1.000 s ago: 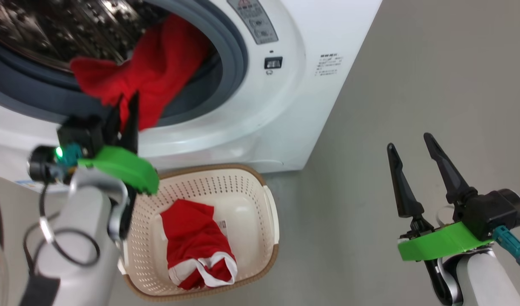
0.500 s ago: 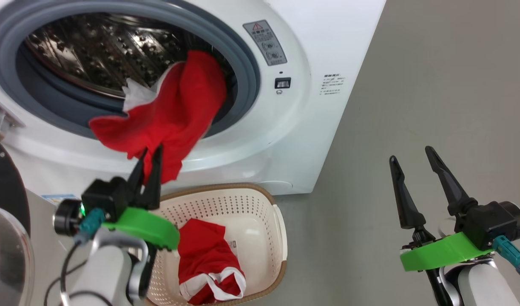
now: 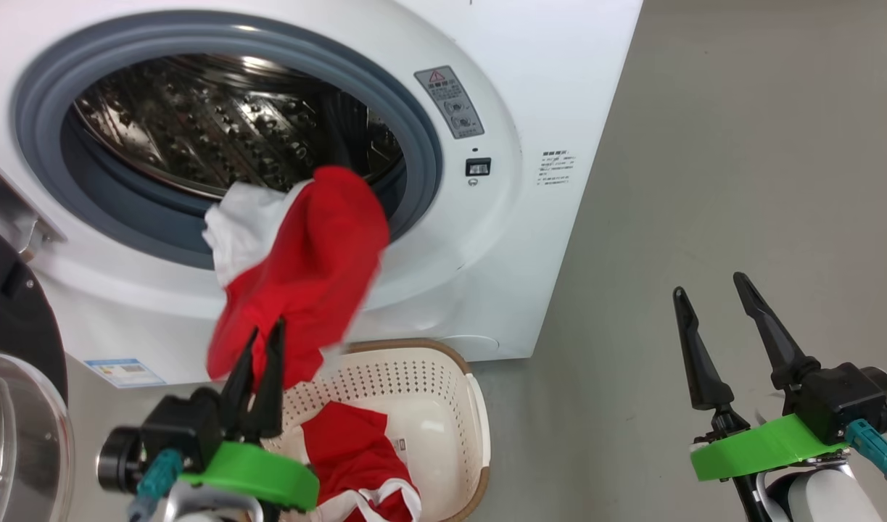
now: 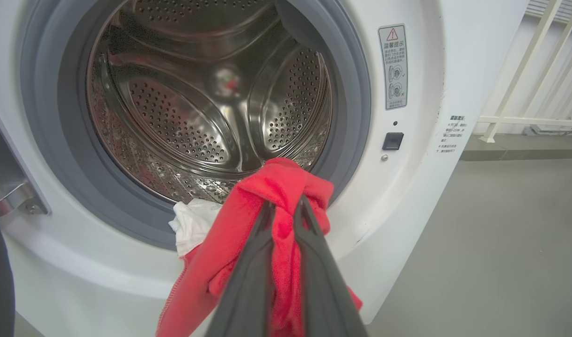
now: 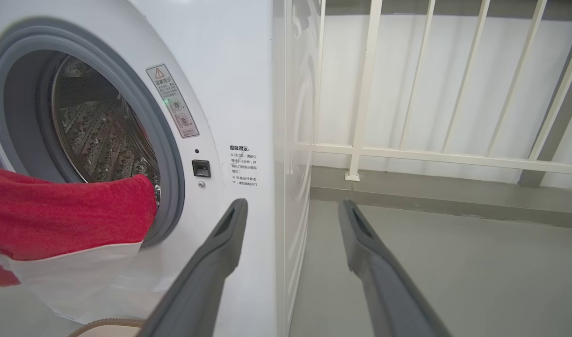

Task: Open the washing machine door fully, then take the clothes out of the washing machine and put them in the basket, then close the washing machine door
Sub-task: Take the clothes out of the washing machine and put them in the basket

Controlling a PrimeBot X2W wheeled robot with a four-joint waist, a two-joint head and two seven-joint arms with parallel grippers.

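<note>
The smooth grey floor [image 3: 740, 145] carries the washing machine [image 3: 559, 65], a white box filling the head view from nine round to twelve o'clock. The basket [image 3: 479, 413] stands on the floor at six o'clock, just beside the machine's front base.

**Colours in front of you**

You see a white washing machine [image 3: 559, 87] with a grey rubber ring [image 3: 40, 138] and a shiny steel drum [image 4: 197, 117] dotted with holes. The clothes [image 3: 312, 261] are bright red with a white piece. The basket [image 3: 385, 380] is cream, hole-patterned and brown-rimmed. The fingers [image 3: 693, 348] are dark, the mounts [image 3: 762, 446] green, the floor [image 3: 740, 145] grey.
</note>
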